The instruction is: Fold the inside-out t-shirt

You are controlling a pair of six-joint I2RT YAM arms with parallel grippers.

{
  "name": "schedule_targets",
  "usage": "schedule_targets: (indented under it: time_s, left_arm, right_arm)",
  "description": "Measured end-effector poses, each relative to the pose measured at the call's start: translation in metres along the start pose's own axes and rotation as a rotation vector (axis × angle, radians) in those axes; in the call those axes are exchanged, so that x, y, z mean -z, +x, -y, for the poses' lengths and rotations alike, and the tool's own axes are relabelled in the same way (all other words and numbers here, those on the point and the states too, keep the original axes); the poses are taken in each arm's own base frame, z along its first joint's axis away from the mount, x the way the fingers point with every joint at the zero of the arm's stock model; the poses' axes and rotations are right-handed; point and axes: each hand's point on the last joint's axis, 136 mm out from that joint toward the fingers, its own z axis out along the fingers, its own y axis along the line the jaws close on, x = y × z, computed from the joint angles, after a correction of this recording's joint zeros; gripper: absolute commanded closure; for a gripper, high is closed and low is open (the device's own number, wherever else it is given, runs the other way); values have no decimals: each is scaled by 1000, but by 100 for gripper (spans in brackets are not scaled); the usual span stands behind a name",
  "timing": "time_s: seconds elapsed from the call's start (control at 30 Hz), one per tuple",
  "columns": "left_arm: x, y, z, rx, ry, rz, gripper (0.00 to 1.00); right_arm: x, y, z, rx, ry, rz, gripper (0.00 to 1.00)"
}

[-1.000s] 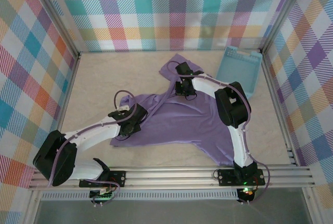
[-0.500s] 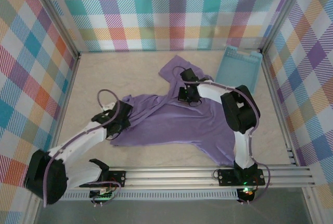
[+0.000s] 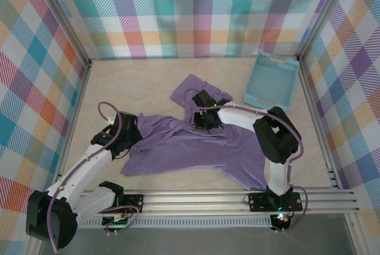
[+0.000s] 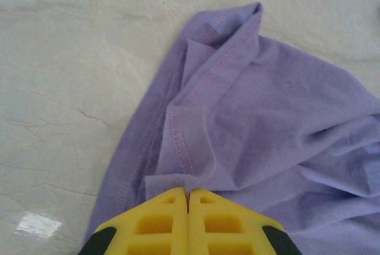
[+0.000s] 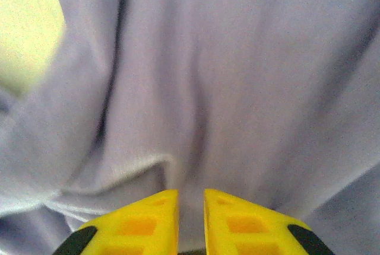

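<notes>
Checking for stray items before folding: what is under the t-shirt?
The t-shirt lies on the table, whose bare surface shows around its edges. Anything beneath the fabric is covered and cannot be seen.

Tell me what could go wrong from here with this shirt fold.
1. The left fingers seem to pinch only the hem edge of the t-shirt; a pull could slip it free.
2. The right fingers stand slightly parted over bunched fabric, so that grip may be loose or gone.
3. The t-shirt lies wrinkled, not flat; folding now could lock in creases.
</notes>
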Motion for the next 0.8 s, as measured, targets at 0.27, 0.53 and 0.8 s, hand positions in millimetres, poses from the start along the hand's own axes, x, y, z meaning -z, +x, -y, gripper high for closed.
schedule_targets:
  time_s: [0.27, 0.53, 0.8]
  left_arm:
    - [-4, 11, 5, -7, 39, -46, 100]
    - [-7, 14, 10, -5, 69, -60, 100]
    - [-3, 11, 9, 3, 78, -33, 100]
  right_arm:
    - [42, -163, 9, -5, -57, 293, 65]
    - [-46, -195, 10, 75, -25, 220, 64]
    - [-78, -174, 32, 41, 55, 116, 66]
